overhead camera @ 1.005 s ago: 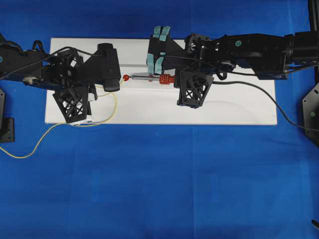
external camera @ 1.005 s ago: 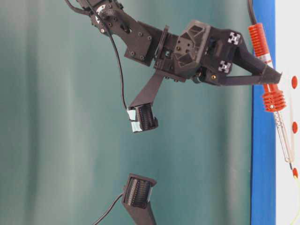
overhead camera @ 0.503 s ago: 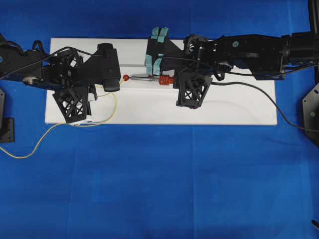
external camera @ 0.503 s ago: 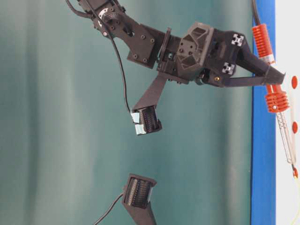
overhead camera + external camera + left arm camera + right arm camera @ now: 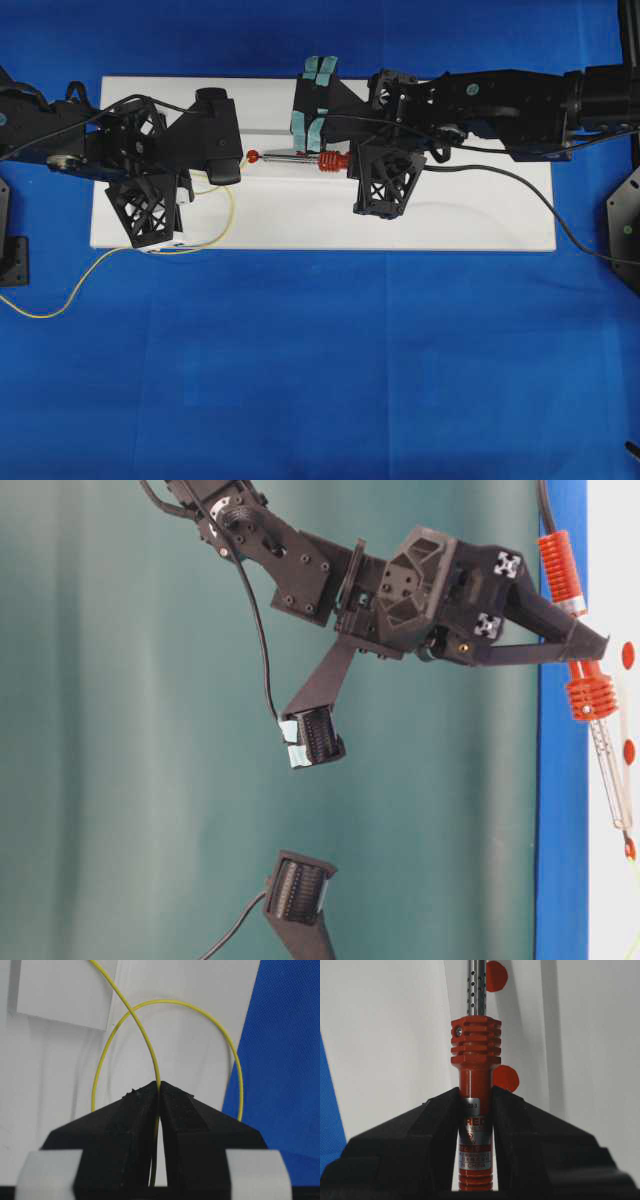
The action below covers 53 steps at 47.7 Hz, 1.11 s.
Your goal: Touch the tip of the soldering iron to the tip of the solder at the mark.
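Note:
The soldering iron (image 5: 332,160) lies level over the white board (image 5: 450,215), its thin shaft pointing left. Its tip reaches the red mark (image 5: 253,156). My right gripper (image 5: 348,161) is shut on the red handle just behind the ribbed collar (image 5: 476,1042). In the right wrist view, two red dots (image 5: 506,1078) sit beside the shaft. The yellow solder (image 5: 232,212) loops over the board and trails off onto the blue cloth at left. My left gripper (image 5: 238,165) is shut on the solder (image 5: 131,1008) right beside the mark. The solder's free end sticks out past the fingers to the mark.
The iron's black cord (image 5: 560,215) runs right across the board and onto the blue cloth. A small white card (image 5: 65,990) lies on the board by the solder loop. Black mounts (image 5: 625,230) stand at the table's side edges.
The right arm has eased slightly left with the iron, bringing its tip up to the mark. The left arm and the solder have held still.

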Each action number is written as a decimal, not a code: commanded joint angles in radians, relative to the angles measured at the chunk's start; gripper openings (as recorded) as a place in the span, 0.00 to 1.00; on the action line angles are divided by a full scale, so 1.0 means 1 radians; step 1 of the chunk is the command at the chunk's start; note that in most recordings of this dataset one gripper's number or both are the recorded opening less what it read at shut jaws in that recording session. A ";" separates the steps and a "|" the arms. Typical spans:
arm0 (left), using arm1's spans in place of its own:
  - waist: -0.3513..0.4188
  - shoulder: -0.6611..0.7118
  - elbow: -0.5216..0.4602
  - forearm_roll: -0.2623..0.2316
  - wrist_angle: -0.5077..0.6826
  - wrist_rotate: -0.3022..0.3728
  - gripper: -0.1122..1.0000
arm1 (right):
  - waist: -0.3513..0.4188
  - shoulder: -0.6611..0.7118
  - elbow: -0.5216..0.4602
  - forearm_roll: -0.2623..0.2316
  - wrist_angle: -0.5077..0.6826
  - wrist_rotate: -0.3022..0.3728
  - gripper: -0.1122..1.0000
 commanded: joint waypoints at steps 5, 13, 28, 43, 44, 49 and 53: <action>-0.002 -0.006 -0.025 -0.002 0.000 0.002 0.11 | 0.000 -0.012 -0.025 -0.006 -0.003 0.000 0.16; -0.003 -0.006 -0.025 -0.002 0.000 0.002 0.11 | 0.000 -0.012 -0.025 -0.006 -0.003 0.002 0.16; -0.003 0.003 -0.041 0.000 0.021 0.003 0.11 | 0.000 -0.012 -0.025 -0.008 -0.003 0.003 0.16; -0.003 0.012 -0.057 0.000 0.040 0.008 0.11 | 0.002 -0.012 -0.023 -0.009 -0.002 0.000 0.16; -0.002 0.012 -0.057 0.000 0.040 0.008 0.11 | 0.000 -0.012 -0.023 -0.009 -0.002 0.000 0.16; -0.003 0.012 -0.057 0.000 0.040 0.006 0.11 | 0.000 -0.012 -0.023 -0.009 -0.002 0.000 0.16; -0.003 0.012 -0.057 0.000 0.038 0.006 0.11 | 0.002 -0.014 -0.023 -0.009 -0.003 0.000 0.16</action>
